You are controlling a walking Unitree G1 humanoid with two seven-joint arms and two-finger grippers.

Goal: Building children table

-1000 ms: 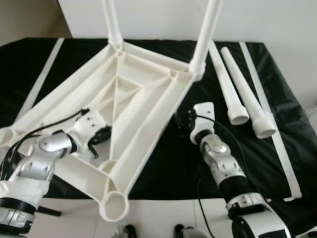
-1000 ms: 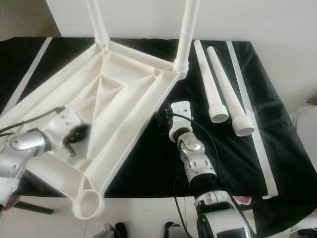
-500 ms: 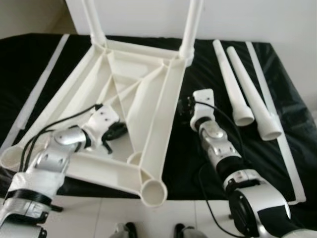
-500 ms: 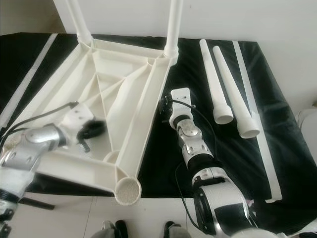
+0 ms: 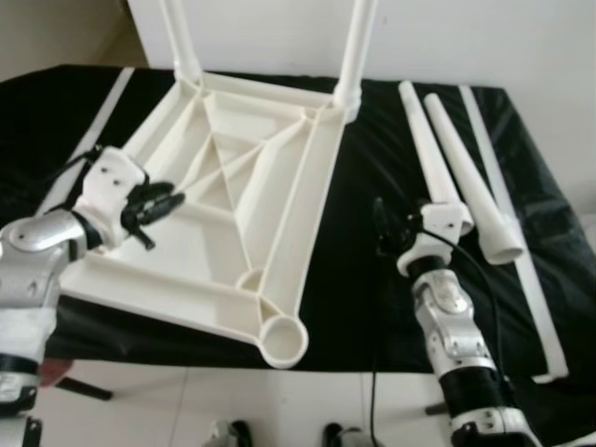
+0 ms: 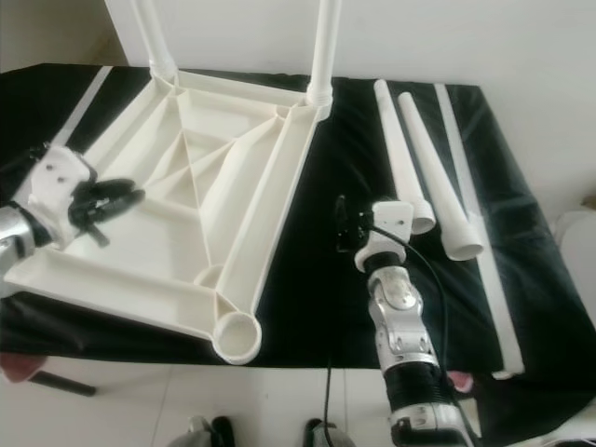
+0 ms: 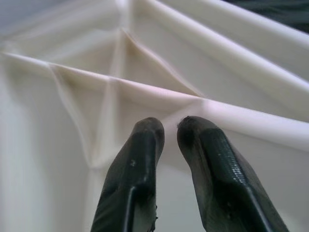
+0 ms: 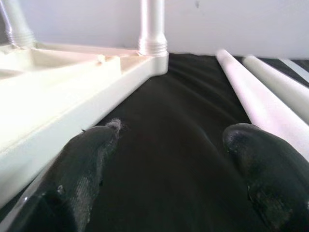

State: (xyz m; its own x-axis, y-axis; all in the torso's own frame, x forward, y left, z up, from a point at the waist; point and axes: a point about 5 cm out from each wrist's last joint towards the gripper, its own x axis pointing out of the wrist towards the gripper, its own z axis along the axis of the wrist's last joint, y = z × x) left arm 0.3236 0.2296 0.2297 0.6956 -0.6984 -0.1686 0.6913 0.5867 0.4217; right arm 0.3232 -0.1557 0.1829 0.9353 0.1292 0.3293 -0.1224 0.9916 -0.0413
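The white children's table top [image 5: 279, 200] lies upside down on a black cloth. Two white legs [image 5: 357, 47] [image 5: 180, 42] stand in its far corners. An empty round socket [image 5: 282, 340] shows at its near corner. Two loose legs [image 5: 424, 140] [image 5: 466, 172] lie side by side on the cloth to the right. My left gripper [image 5: 163, 197] hovers over the ribbed underside near its left rim, fingers [image 7: 140, 145] shut with nothing between them. My right gripper [image 5: 380, 228] is open low over the cloth, between the table's right rim and the loose legs, holding nothing.
A long white strip [image 5: 521, 251] lies along the cloth's right side, another [image 5: 98, 121] at the far left. The cloth [image 5: 349, 270] ends at a white floor in front. A white wall [image 5: 466, 37] stands close behind.
The table top has swung round and settled flat. My left gripper has moved from the middle of the underside to its left rim. My right gripper has shifted right, toward the loose legs.
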